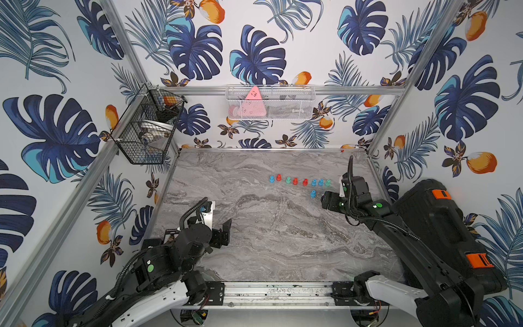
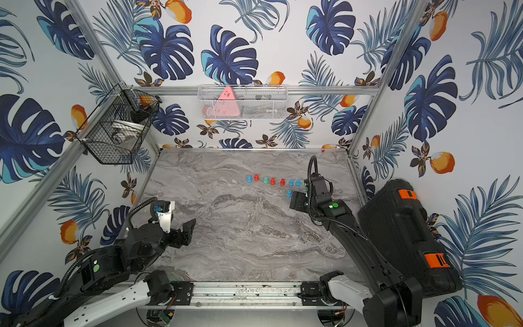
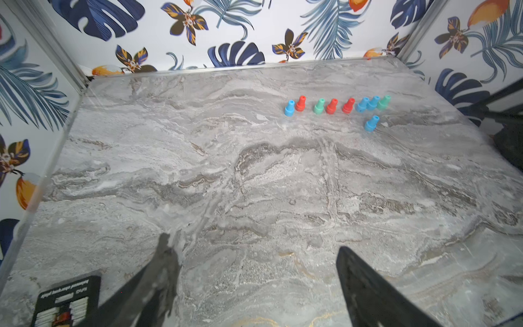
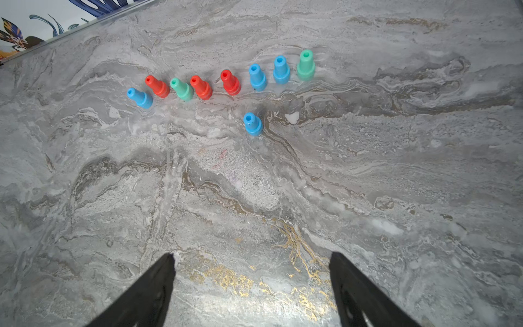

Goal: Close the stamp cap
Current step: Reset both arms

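Several small stamps in blue, red and green stand upright in a row point(image 1: 300, 181) point(image 4: 226, 82) at the far right of the marble table. One blue stamp point(image 1: 313, 194) point(image 2: 289, 194) point(image 3: 371, 123) point(image 4: 252, 124) stands alone just in front of the row. No cap lies apart from a stamp in any view. My right gripper point(image 1: 324, 199) point(image 2: 293, 199) point(image 4: 252, 255) hovers open close to the lone blue stamp, nothing between its fingers. My left gripper point(image 1: 226, 233) point(image 2: 188, 230) point(image 3: 254, 245) is open and empty at the near left, far from the stamps.
A black hard case point(image 1: 441, 226) fills the right side beside the right arm. A black wire basket point(image 1: 147, 127) hangs on the left wall and a white mesh basket point(image 1: 270, 102) on the back wall. A black card point(image 3: 68, 300) lies by the left arm.
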Robot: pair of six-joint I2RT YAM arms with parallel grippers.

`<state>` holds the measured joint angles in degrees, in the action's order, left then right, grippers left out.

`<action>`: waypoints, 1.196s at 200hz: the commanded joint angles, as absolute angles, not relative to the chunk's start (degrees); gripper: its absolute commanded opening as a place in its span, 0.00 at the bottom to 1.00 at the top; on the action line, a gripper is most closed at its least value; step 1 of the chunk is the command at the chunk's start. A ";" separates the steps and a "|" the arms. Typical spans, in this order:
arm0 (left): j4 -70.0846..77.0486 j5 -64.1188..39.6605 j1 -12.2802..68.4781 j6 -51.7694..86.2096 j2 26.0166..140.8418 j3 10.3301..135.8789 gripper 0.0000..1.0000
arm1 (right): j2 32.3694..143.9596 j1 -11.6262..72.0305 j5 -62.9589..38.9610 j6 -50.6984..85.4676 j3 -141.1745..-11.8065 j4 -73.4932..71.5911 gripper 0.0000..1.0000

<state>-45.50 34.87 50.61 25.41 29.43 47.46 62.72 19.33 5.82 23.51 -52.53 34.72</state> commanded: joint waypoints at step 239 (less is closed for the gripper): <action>29.10 42.41 23.78 3.44 63.84 19.23 0.99 | 54.86 19.28 38.21 13.17 -16.31 -10.23 1.00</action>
